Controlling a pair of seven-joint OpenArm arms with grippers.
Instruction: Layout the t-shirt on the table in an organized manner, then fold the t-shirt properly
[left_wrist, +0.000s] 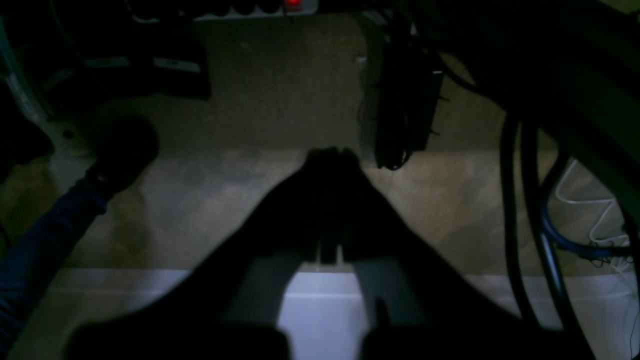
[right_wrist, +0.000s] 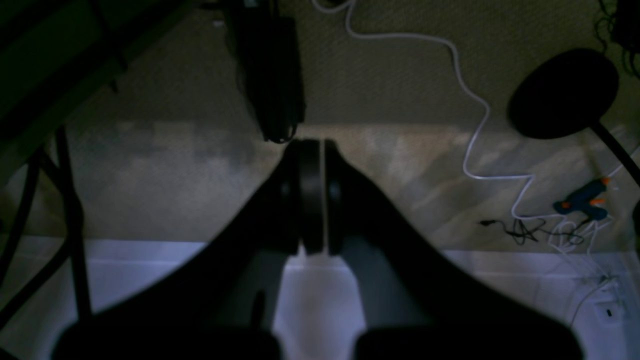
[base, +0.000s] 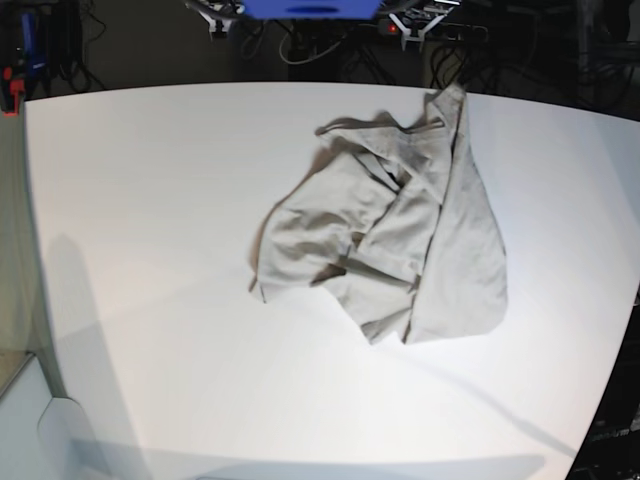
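The t-shirt lies crumpled right of centre on the white surface, its long axis running from the upper right of the base frame down toward the lower middle. Both arms show there, at the far top edge. Both wrist views look down at carpet and cables — no shirt in sight. The left gripper and right gripper each have their jaws together, holding nothing. Sleeves and neck are buried in the folds.
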